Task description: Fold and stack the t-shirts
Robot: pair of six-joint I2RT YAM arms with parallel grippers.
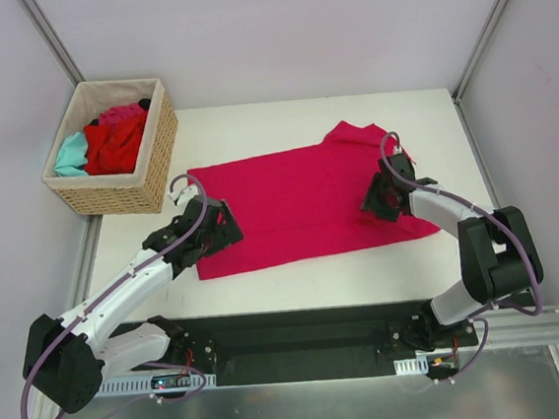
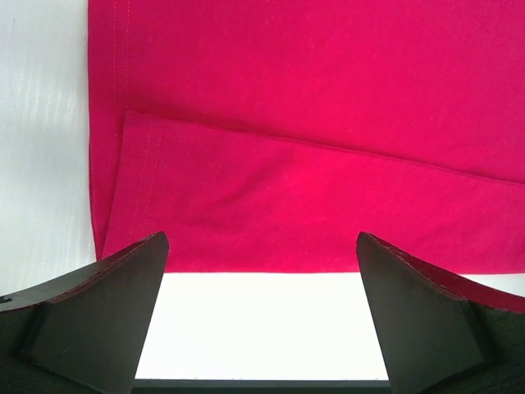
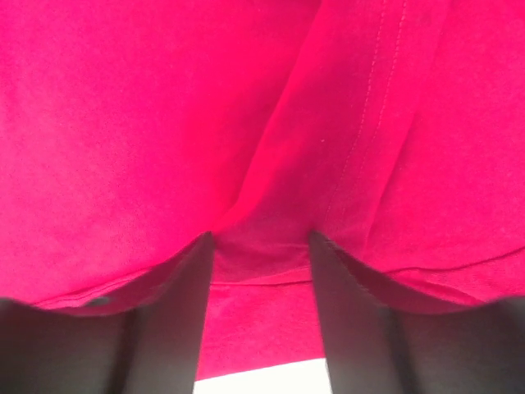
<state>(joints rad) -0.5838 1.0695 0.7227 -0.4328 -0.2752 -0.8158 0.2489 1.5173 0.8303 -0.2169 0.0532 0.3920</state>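
A magenta-pink t-shirt lies spread flat on the white table, its near part folded over. My left gripper sits at the shirt's near left corner. In the left wrist view this gripper is open and empty, with bare table between its jaws and the shirt's folded edge just ahead. My right gripper is on the shirt's right side. In the right wrist view this gripper has its half-open fingertips over the cloth and a fold lying between them, not yet gripped.
A tan wicker basket stands at the far left and holds a red shirt, a teal one and a pink one. Grey walls with metal posts enclose the table. A black base rail runs along the near edge.
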